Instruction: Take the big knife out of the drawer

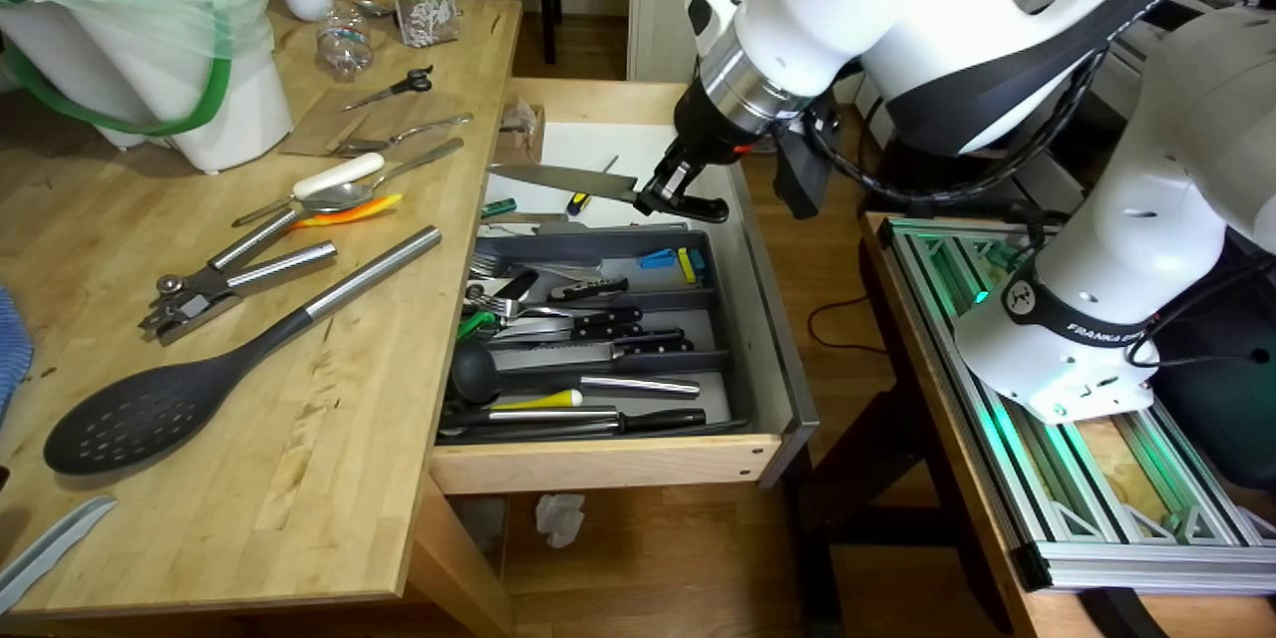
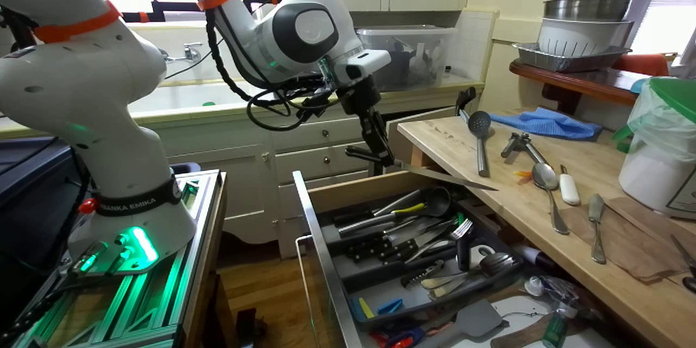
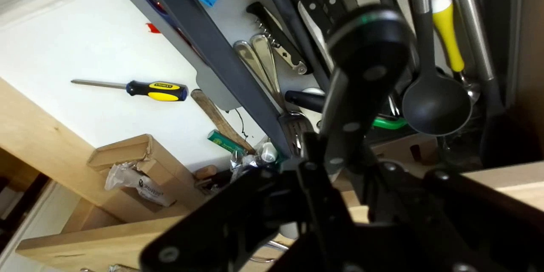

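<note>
The big knife point(image 1: 598, 182) is up in the air at the upper middle of an exterior view, above the open drawer point(image 1: 608, 467) and its dark tray point(image 1: 688, 300), held by the gripper point(image 1: 656, 198). The fingers point(image 2: 379, 144) pinch the black handle point(image 3: 359, 93) just behind the blade, a spot that probably serves to balance the long steel, which reaches out sideways rather than hanging straight down. The handle's free end juts toward the top of the wrist view. In an exterior view the blade points left, at the table point(image 1: 329, 478); I cannot tell whether its tip hangs over the wood or stops short of it. Below, the other knives point(image 1: 558, 356) lie side by side with their handles to the right, likely so a hand at the drawer's front meets handles before edges. The slotted spoon point(image 1: 150, 419) lies out on the table at the lower left, and the knife may be bound for such a place. The lifting looks done; I judge that carrying it sideways remains, and a knock could twist it in so narrow a grip.
</note>
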{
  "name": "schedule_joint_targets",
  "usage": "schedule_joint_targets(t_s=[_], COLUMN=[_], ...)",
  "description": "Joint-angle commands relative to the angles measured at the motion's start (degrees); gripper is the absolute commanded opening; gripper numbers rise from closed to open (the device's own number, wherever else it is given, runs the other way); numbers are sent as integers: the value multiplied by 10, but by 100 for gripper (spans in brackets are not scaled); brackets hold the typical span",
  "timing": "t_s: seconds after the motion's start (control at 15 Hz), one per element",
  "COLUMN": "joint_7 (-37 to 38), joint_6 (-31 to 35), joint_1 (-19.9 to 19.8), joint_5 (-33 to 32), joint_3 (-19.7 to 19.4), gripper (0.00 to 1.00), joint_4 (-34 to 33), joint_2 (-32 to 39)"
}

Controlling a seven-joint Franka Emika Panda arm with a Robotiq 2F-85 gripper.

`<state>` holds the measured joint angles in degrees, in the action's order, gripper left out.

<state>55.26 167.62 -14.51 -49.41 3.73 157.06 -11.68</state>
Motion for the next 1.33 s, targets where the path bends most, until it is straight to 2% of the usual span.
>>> schedule_joint_targets(t_s=[0.0, 0.53, 1.0, 1.27], joint_7=[62, 177, 191, 181], joint_6=[20, 41, 90, 108], joint_1=[-21, -30, -26, -24], joint_5=[-99, -284, -391, -432], joint_3=[8, 5, -3, -7], gripper=[5, 5, 5, 5], joint_4=[7, 6, 1, -2], joint_2=[-23, -48, -44, -40])
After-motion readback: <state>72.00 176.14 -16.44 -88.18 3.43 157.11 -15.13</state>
